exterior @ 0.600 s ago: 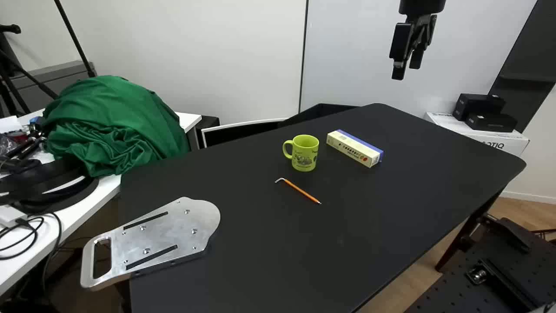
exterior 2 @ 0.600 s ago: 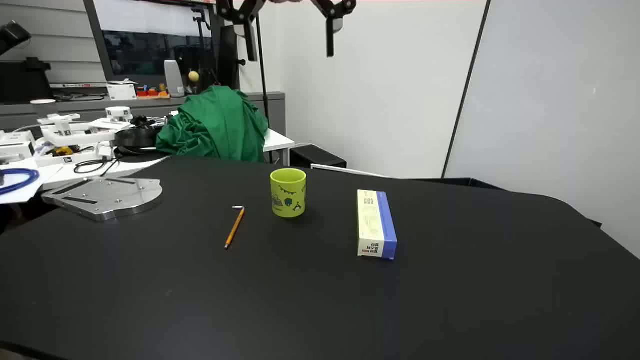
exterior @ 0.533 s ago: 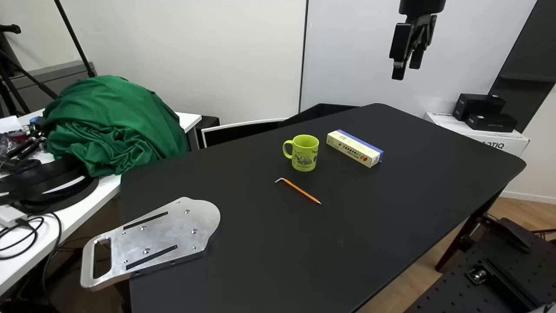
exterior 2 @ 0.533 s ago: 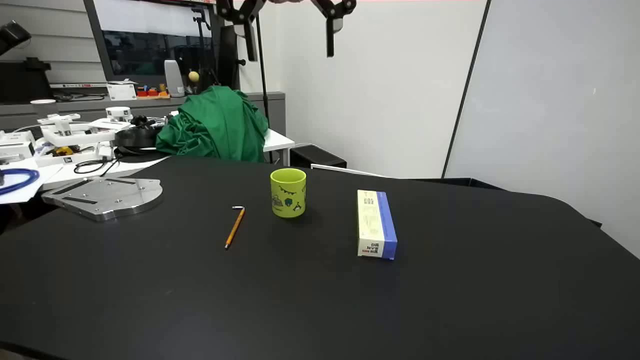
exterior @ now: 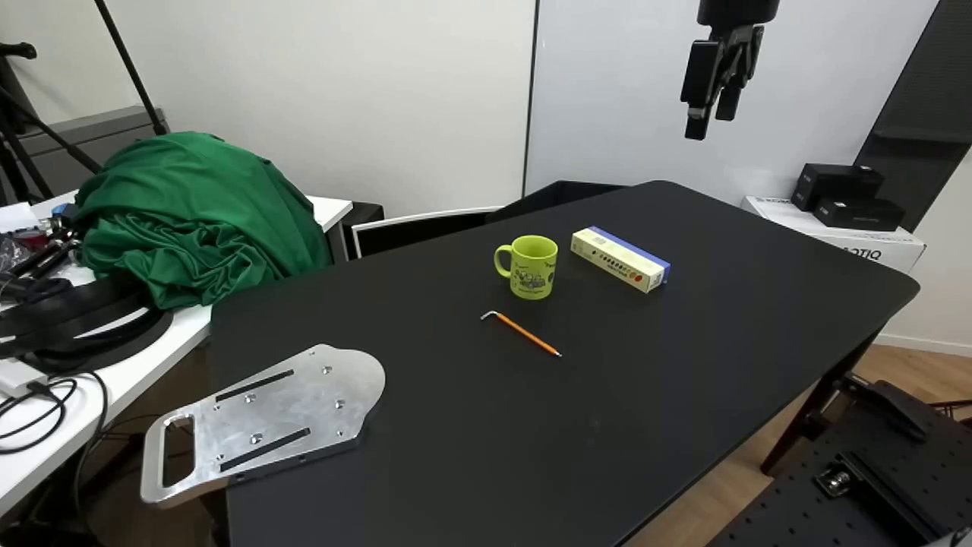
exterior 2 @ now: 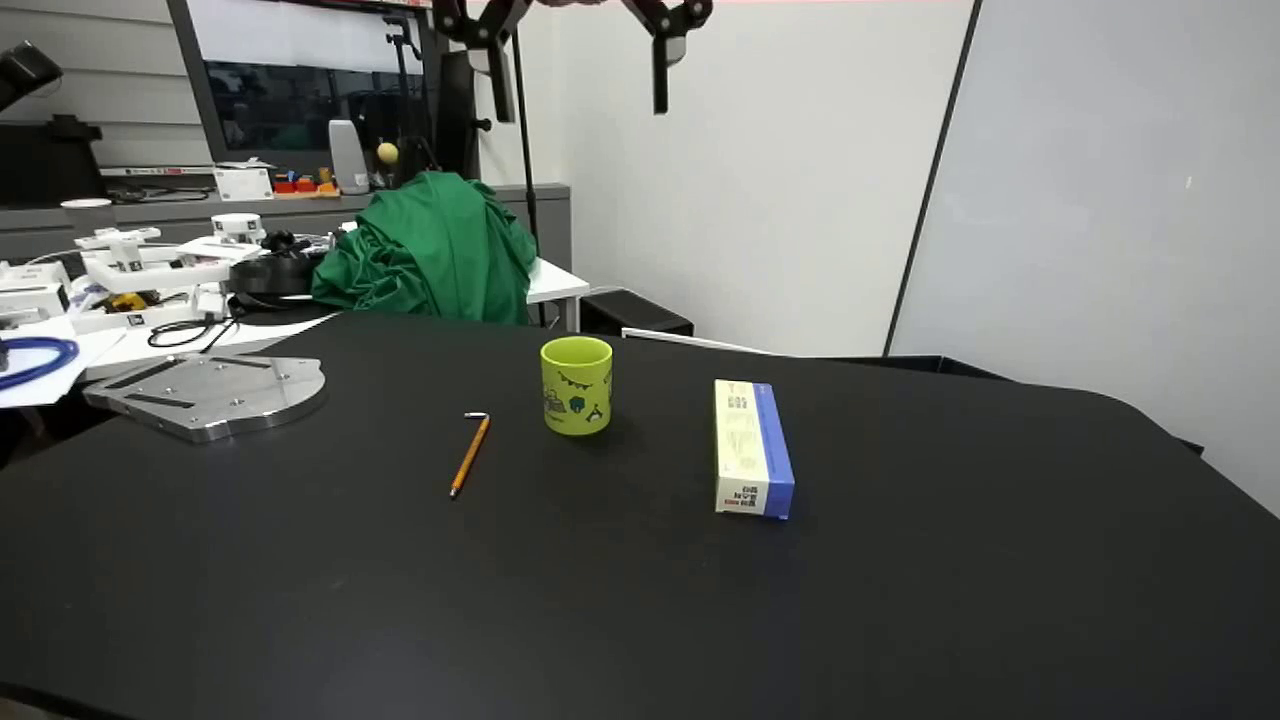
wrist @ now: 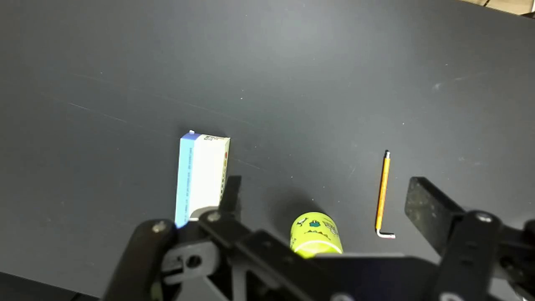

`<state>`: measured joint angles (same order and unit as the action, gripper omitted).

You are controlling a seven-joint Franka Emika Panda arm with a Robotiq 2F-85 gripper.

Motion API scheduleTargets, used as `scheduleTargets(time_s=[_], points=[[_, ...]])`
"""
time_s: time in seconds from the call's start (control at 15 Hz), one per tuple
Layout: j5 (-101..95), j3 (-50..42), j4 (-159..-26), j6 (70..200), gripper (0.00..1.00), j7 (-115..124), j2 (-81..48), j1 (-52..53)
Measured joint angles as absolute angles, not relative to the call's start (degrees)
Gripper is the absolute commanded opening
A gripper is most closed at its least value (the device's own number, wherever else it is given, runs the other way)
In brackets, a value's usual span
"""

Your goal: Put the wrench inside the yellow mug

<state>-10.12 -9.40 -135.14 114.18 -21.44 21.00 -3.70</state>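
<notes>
The wrench, a thin orange L-shaped key with a bent silver end, lies flat on the black table in both exterior views (exterior: 525,332) (exterior 2: 471,457) and the wrist view (wrist: 383,190). The yellow-green mug (exterior: 533,270) stands upright beside it, apart from it; it also shows in an exterior view (exterior 2: 577,388) and, partly hidden by the gripper, in the wrist view (wrist: 314,230). Its handle shows in only one exterior view. My gripper (exterior: 711,121) is open and empty, high above the table; its spread fingers also show in an exterior view (exterior 2: 582,110) and the wrist view (wrist: 326,186).
A yellow, white and blue rectangular box (exterior: 619,258) lies beside the mug, on the side away from the wrench. A metal plate (exterior: 296,403) rests at the table's edge. A white side table holds a green cloth (exterior: 197,216) and clutter. Walls stand behind.
</notes>
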Motion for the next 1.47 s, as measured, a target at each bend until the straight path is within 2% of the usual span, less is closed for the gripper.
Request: scheduleTargets(time_s=[0.27,0.67,0.93,1.47], points=[[-9.79,-8.26,-135.15,117.48,1.00,-21.48,18.55,-2.76],[-9.29,-1.01,-136.11,129.25,1.00,-12.90,6.10,1.12],[-7.09,2.70,-136.75,132.55,1.00,-3.23,-0.96,3.44],[2.58,2.98,-138.06,145.49,1.00,-2.49,-12.22,2.31]])
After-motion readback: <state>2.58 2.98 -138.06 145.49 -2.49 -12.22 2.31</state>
